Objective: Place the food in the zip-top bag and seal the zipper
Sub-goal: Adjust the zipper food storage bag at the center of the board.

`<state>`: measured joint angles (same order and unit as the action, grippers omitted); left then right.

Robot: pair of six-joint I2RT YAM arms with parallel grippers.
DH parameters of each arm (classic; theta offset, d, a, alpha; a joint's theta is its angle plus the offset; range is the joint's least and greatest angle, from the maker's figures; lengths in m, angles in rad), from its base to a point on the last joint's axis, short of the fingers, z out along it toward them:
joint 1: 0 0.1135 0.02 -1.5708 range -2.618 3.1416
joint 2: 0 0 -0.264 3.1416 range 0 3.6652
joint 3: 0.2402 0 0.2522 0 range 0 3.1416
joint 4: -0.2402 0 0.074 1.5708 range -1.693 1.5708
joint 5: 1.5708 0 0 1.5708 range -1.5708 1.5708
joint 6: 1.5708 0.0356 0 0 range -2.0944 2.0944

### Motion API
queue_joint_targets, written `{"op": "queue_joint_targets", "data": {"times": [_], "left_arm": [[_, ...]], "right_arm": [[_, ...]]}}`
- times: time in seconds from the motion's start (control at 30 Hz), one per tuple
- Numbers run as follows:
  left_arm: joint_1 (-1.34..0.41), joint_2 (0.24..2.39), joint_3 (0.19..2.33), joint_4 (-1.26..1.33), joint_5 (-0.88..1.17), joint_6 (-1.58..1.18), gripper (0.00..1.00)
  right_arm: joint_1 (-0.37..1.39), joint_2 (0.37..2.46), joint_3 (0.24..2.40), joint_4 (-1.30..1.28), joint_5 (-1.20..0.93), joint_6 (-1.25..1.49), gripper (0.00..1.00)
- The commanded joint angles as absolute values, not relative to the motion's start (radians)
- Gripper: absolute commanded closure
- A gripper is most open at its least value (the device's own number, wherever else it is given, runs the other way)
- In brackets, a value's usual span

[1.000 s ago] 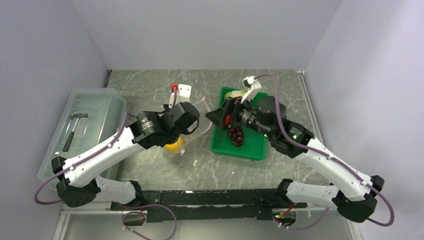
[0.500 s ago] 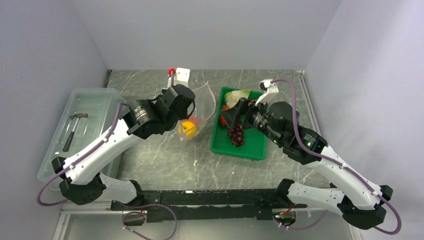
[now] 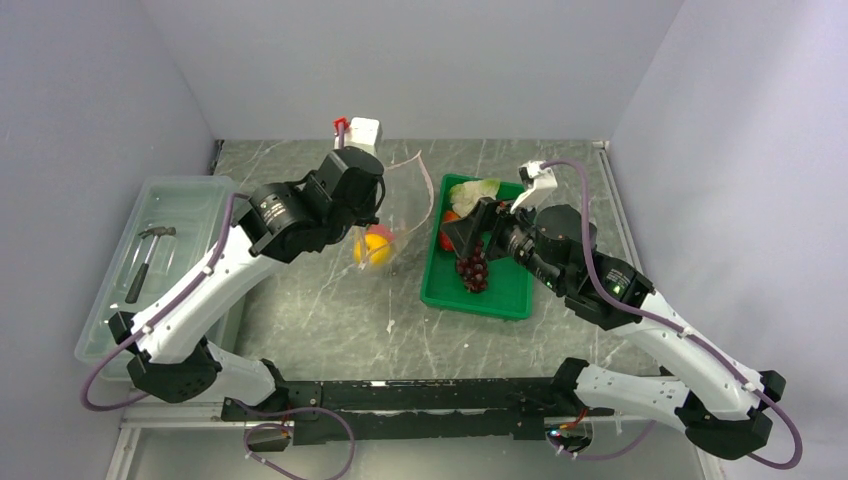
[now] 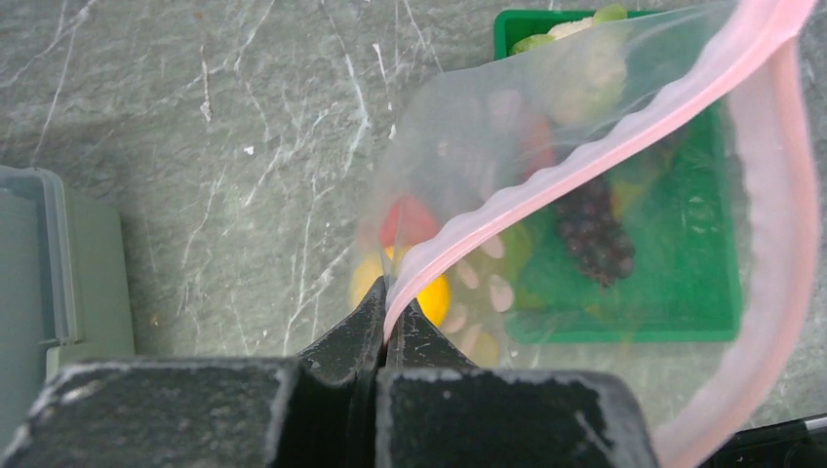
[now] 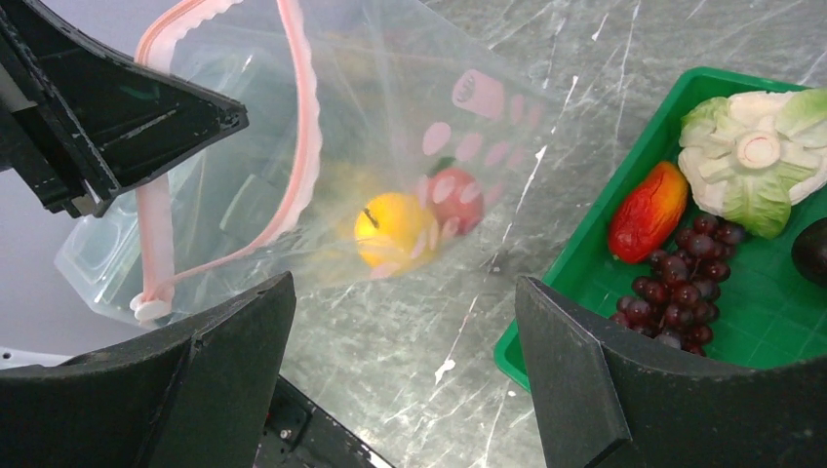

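On your table (image 3: 320,310), the bin (image 3: 190,200) sits at the left with the hammer (image 3: 148,255) in it. Mid-table, the bag (image 5: 390,136) hangs from the left pincer (image 4: 387,322), with the round fruit (image 5: 395,229) and a smaller piece (image 5: 456,198) inside. Right of it lies the tray (image 3: 500,300), holding the grapes (image 3: 472,270) near, the leafy vegetable (image 3: 475,190) far and an oval piece (image 5: 649,210) between them at the left.

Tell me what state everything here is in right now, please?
Zip-top bag: mouth open, hanging from left gripper, yellow fruit and tomato inside.
Left gripper: shut on the zipper.
Right gripper: open, empty.
Green tray: holding grapes, leafy vegetable, red piece.
Plastic bin: holds a hammer.
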<state>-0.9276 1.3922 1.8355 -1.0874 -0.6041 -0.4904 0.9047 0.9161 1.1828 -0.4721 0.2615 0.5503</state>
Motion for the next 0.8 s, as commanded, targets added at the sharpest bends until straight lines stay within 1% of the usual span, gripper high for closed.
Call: {"op": "queue_joint_targets", "data": {"times": [0.0, 0.13, 0.3, 0.43, 0.57, 0.77], "left_arm": [[-0.917, 1.393, 1.827, -1.114, -0.601, -0.499, 1.0], [-0.892, 1.395, 1.673, -1.075, -0.587, -0.537, 1.0], [-0.825, 1.45, 1.413, -0.943, -0.463, -0.591, 1.0], [-0.813, 1.515, 1.309, -0.875, -0.451, -0.619, 1.0], [-0.813, 1.513, 1.345, -0.876, -0.455, -0.601, 1.0], [-0.813, 1.462, 1.541, -0.954, -0.482, -0.527, 1.0]], "right_arm": [[0.908, 0.909, 1.184, -0.46, 0.284, 0.537, 0.13], [0.908, 0.92, 1.17, -0.451, 0.28, 0.538, 0.13], [0.908, 0.938, 1.154, -0.443, 0.267, 0.548, 0.13], [0.908, 0.942, 1.148, -0.446, 0.26, 0.552, 0.13], [0.908, 0.933, 1.148, -0.454, 0.267, 0.553, 0.13], [0.908, 0.922, 1.159, -0.463, 0.274, 0.548, 0.13]]}}
